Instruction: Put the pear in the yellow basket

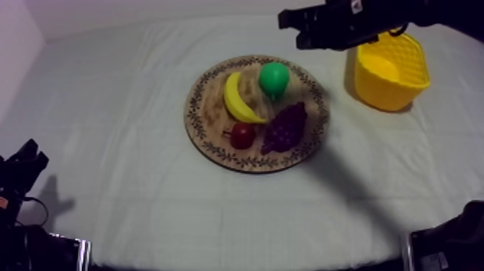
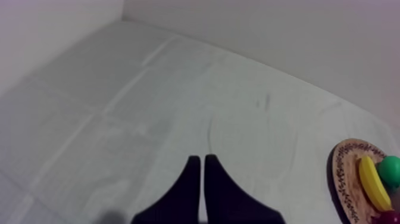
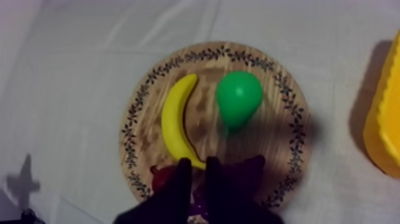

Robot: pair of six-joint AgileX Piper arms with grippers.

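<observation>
Grey-white cloth [image 1: 108,86] covers the worktop, with pale walls behind it; at the centre of the top view lies the round wooden board [image 1: 204,90] with its patterned rim. The green pear [image 1: 274,78] rests on the board's upper part, just right of the banana [image 1: 236,101]. The bunch of grapes [image 1: 286,126] lies below the pear, and the small red fruit [image 1: 242,135] sits left of the grapes, under the banana's lower tip. The yellow basket [image 1: 403,86] stands on the cloth at the upper right of the frame, apart from the board. The right arm [image 1: 346,21] comes in along the upper right edge, passing over the basket's upper left side.

From its own camera, the right gripper [image 3: 198,164] hangs over the grapes and red fruit, its fingers pressed together in a narrow wedge with nothing between them; the pear lies beyond the tips, untouched. The left gripper [image 2: 199,159] is over bare cloth, its fingers likewise together and holding nothing; the board's edge is off to one side.
</observation>
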